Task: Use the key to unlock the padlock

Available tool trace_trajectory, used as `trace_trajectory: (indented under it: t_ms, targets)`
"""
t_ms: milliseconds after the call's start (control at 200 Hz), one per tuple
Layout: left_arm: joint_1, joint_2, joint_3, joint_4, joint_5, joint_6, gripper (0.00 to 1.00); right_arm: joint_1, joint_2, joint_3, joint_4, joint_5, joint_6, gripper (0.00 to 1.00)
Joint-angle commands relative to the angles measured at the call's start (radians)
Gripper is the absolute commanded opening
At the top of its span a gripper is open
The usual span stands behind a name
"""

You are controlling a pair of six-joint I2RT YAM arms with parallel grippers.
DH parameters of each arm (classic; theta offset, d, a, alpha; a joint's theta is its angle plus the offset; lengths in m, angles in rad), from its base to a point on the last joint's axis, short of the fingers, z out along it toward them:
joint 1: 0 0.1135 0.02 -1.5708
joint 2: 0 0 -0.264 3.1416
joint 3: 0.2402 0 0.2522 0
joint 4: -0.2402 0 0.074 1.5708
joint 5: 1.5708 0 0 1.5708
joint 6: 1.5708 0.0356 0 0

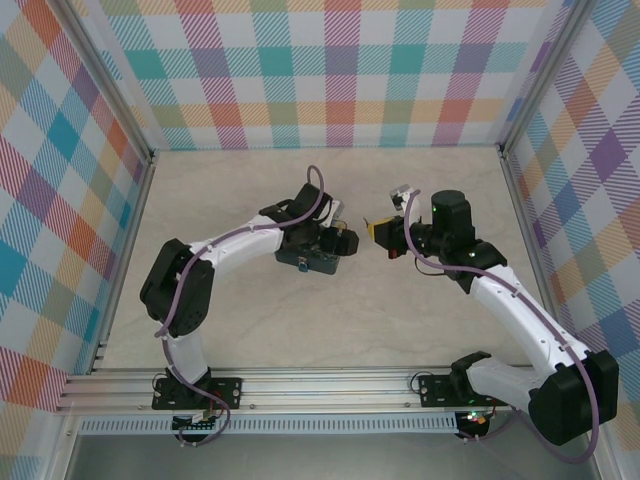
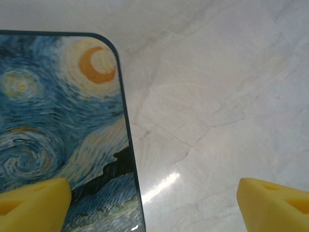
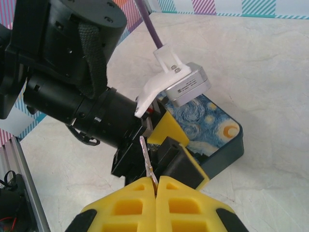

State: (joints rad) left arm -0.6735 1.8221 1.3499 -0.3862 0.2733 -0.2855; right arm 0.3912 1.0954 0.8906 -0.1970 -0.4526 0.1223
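right fingers [image 3: 186,203] pinch the key [image 3: 146,157], left fingers [image 2: 34,203] spread wide straddling the painted tin [image 2: 53,121] edge.

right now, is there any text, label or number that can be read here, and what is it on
No text is legible.
Label on the silver camera box on the left arm's wrist: print too small and blurred to read.
Painted tin: swirls and a crescent moon, no words.
Key held in the right gripper: no marking can be made out.
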Motion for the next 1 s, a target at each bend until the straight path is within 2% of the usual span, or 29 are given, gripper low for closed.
trace_trajectory:
  t_ms: [0, 185, 380, 615, 800, 995]
  targets:
    - [-0.014, -0.063, -0.034, -0.022, 0.041, -0.027, 0.89, -0.006, -0.016, 0.002, 0.005, 0.001, 0.003, 0.01]
    - [0.007, -0.159, -0.039, -0.024, 0.021, -0.019, 0.94, -0.006, 0.005, -0.002, 0.027, -0.032, 0.028, 0.01]
    - [0.116, -0.337, -0.189, 0.032, 0.004, -0.047, 0.97, -0.001, 0.073, -0.038, 0.127, -0.120, 0.110, 0.01]
    - [0.285, -0.513, -0.519, 0.299, 0.145, -0.126, 1.00, 0.075, 0.252, -0.038, 0.301, -0.137, 0.215, 0.00]
    - [0.304, -0.523, -0.719, 0.593, 0.260, -0.115, 1.00, 0.100, 0.411, -0.026, 0.477, -0.119, 0.306, 0.00]
    - [0.304, -0.470, -0.818, 0.780, 0.272, -0.037, 1.00, 0.101, 0.534, 0.034, 0.460, -0.077, 0.301, 0.00]
